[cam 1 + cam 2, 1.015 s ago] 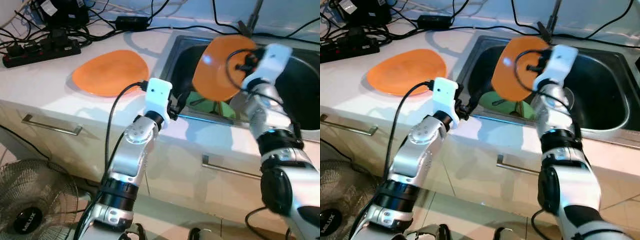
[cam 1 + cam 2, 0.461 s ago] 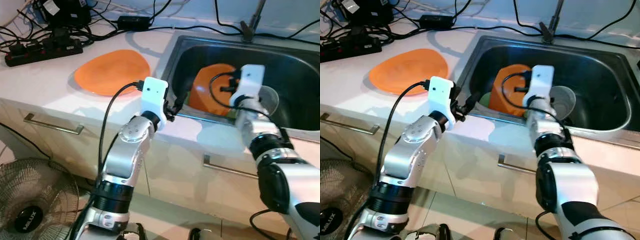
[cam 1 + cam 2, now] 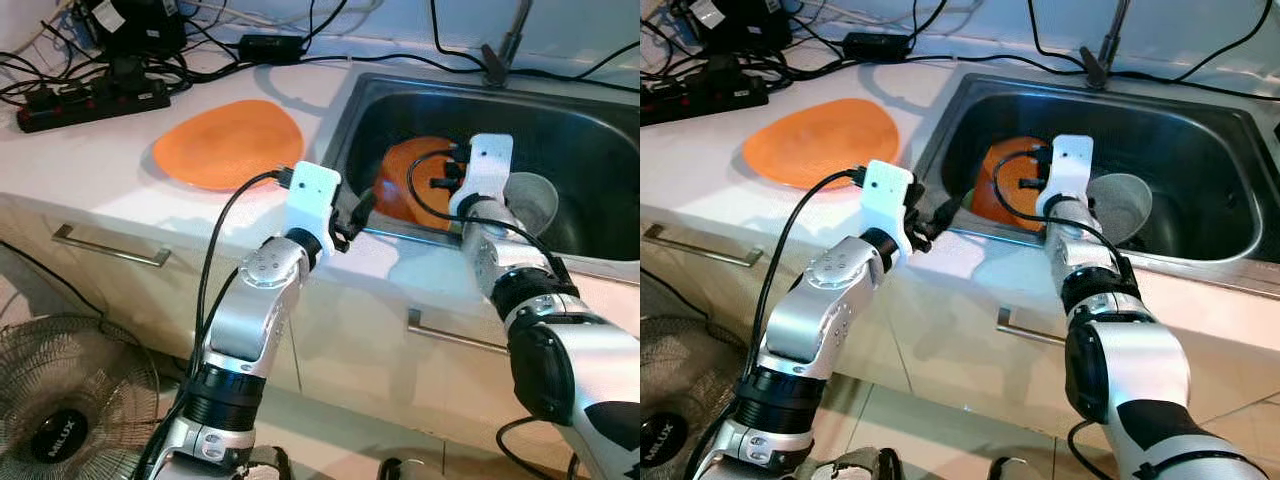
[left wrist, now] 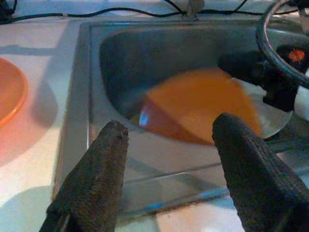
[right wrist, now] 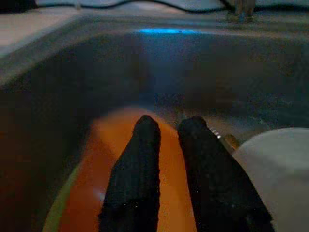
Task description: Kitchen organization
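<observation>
An orange plate (image 3: 405, 185) leans tilted inside the steel sink (image 3: 590, 110), over a green plate (image 3: 967, 201). My right gripper (image 5: 169, 126) reaches down into the sink, its fingers (image 5: 140, 169) nearly together and shut on this plate's rim. A second orange plate (image 3: 228, 145) lies flat on the white counter, left of the sink. My left gripper (image 4: 169, 159) hovers open over the sink's front left edge, holding nothing and pointing at the plate (image 4: 203, 104) in the sink.
A pale bowl (image 3: 530, 200) stands in the sink right beside the right gripper. The faucet (image 3: 500, 45) rises behind the sink. A power strip and tangled cables (image 3: 90, 95) crowd the counter's back left. A fan (image 3: 60, 410) stands on the floor below the drawer handle (image 3: 105, 248).
My right gripper has brought the orange plate down from above the sink's rim into the sink, where it now leans. The left gripper has stayed near the sink's front edge.
</observation>
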